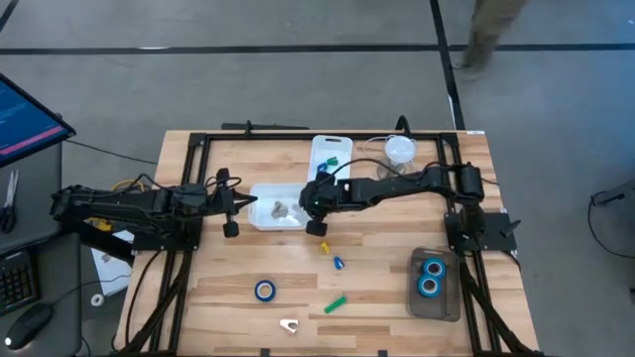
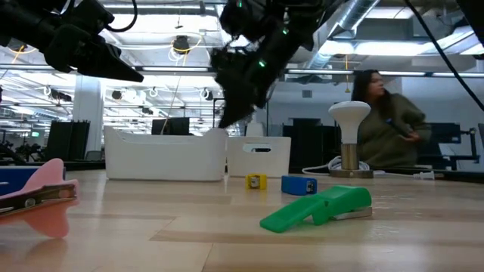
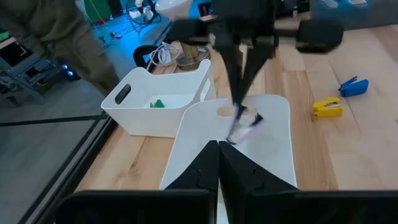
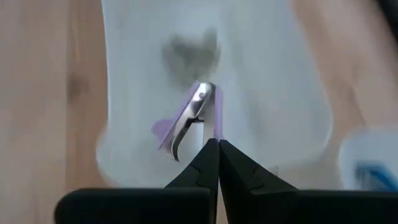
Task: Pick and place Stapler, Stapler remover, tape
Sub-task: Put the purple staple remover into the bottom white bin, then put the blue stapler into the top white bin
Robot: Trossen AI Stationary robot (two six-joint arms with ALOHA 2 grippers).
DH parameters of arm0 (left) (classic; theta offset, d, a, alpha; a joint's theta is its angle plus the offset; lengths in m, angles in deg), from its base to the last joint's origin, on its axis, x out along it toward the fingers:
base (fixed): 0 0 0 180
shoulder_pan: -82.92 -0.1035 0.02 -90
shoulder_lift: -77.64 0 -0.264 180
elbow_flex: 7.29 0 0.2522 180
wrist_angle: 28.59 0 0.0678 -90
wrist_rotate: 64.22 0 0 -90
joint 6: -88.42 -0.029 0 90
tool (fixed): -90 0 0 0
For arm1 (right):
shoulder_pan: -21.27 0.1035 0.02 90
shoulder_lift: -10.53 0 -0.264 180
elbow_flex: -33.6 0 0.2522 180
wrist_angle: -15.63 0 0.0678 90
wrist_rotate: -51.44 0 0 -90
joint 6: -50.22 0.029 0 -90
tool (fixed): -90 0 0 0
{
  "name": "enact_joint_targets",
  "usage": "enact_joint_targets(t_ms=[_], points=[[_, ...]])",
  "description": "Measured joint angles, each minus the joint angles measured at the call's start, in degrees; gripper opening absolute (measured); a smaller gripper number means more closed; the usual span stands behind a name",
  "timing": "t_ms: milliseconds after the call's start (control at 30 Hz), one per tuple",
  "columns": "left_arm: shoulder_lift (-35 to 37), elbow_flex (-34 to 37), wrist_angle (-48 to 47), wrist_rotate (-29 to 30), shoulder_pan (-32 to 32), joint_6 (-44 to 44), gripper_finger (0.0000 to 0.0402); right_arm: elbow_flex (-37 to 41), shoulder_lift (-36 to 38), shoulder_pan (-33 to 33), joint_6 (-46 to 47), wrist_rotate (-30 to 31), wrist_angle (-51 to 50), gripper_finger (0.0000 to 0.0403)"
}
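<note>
My right gripper (image 1: 307,205) is shut on a purple stapler remover (image 4: 194,118) and holds it above a low white tub (image 1: 276,210) at the table's middle. A greyish thing (image 1: 279,209) lies in that tub; what it is does not show. My left gripper (image 1: 246,203) waits shut by the tub's left side, holding nothing. A green stapler (image 1: 335,304), a yellow stapler (image 1: 324,248) and a blue stapler (image 1: 338,264) lie on the table, as do a pale stapler remover (image 1: 289,324) and one blue tape (image 1: 264,290). Two more tape rolls (image 1: 431,277) sit in a grey bin (image 1: 437,307). My right gripper pinches the stapler remover between its two fingertips, at the purple part (image 4: 215,132) nearest the fingers. The fingers slant down from the table's right side. The remover sticks out beyond the fingertips, hinged end (image 4: 186,127) ahead, clear of the tub below.
A second white tub (image 1: 330,156) with a green thing in it stands at the far edge, a white mushroom-shaped object (image 1: 399,149) to its right. A person (image 2: 382,113) stands beyond the table. Bare wood lies between the loose items in the near half.
</note>
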Motion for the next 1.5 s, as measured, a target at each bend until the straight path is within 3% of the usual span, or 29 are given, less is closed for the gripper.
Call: enact_joint_targets(t_ms=[833,1133,1333,1500], points=[[0.00,0.00,0.02,0.01,0.04,0.00,0.0001,-0.08,-0.89,-0.15,-3.30,-0.07,5.28,0.0003],[0.00,0.00,0.00,0.01,0.04,0.00,0.0001,-2.73,-0.89,-0.15,-3.52,-0.09,3.93,0.0075],[0.02,0.00,0.00,-0.01,0.04,0.00,0.0001,-7.82,-0.23,2.04,-3.43,-0.12,-5.73,0.0089],[0.00,0.00,0.00,0.00,0.04,-0.01,0.0001,-14.52,-0.15,5.77,4.06,-0.26,-22.49,0.0074]])
